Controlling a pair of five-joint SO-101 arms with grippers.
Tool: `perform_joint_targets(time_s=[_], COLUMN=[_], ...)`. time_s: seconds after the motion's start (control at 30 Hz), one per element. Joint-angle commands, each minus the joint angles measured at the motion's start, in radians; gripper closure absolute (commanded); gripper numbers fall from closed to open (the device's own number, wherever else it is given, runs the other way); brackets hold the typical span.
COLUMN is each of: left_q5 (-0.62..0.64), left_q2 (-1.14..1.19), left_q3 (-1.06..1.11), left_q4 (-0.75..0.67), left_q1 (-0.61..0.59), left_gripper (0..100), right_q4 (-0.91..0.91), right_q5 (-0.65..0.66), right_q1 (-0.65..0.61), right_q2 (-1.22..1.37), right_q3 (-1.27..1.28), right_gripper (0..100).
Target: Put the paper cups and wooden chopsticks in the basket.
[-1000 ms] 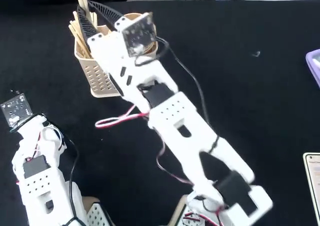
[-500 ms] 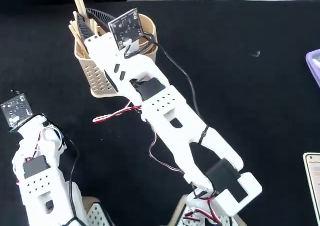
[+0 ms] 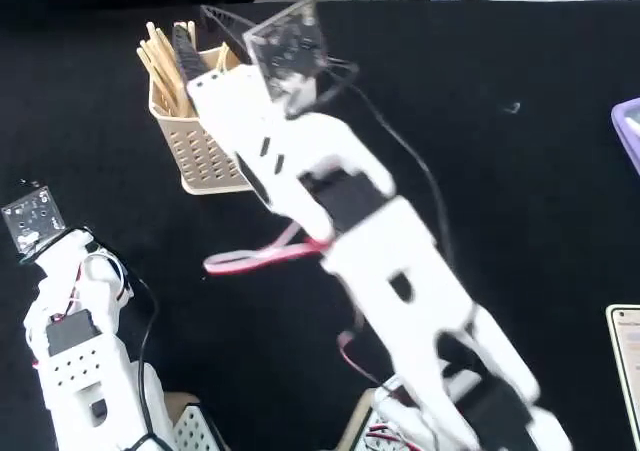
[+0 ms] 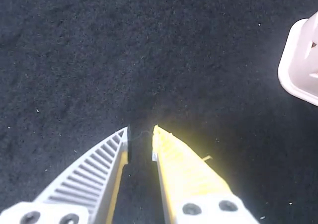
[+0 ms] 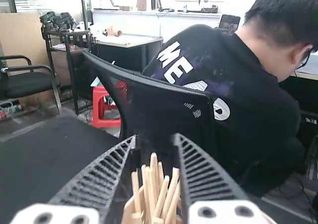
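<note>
- While the right fingers [image 5: 198,169] hang just above the basket [image 3: 195,151], I read them as released. They stand spread, the tops of the wooden chopsticks [image 5: 151,189] rise in the gap between them, and I see no squeeze on either side.
- The sticks stand as a loose bundle inside the basket, directly beneath those fingers, fanned out and leaning a little to one side of them.
- I judge the chopsticks to be light, stiff and smooth. A thin stick like that will pivot or slip in a pinch taken near its end.
- If I had to re-seat one, I would close on the upper part of its length. I would take it squarely across the stick rather than at the very tip, and take one or two at a time, not the whole fan.
- The basket beneath the fingers looks like thin perforated plastic, so probably light. Dragging sideways against the sticks could tip or slide it, so I would come away straight upward.
- The left fingers [image 4: 171,154] sit low over the black bench [image 4: 74,45], well apart from the basket. Their tips are a narrow slit apart, with nothing between them.
</note>
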Motion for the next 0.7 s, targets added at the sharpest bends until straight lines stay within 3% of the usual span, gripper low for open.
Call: perform_joint_targets(time_s=[0.0, 0.13, 0.23, 0.4, 0.67], left_q5=[0.005, 0.005, 0.005, -0.003, -0.091], left_q2=[-0.015, -0.015, -0.015, -0.015, -0.017], left_q3=[-0.004, -0.004, -0.004, -0.002, 0.001], left_q4=[-0.003, 0.003, 0.006, 0.015, 0.063], left_q1=[0.001, 0.001, 0.002, 0.044, 0.246], left_gripper=[91, 98, 97, 97, 97], right_q4=[0.374, 0.626, 0.717, 0.674, 0.529], right_q5=[-0.002, -0.002, 0.000, 0.002, 0.011], right_q1=[0.018, 0.018, 0.020, 0.035, 0.304], right_q2=[-0.274, -0.481, -0.653, -0.951, -1.383], right_q3=[-0.028, 0.128, 0.303, 0.657, 1.158], right_gripper=[98.8, 97.5, 97.3, 97.0, 97.1])
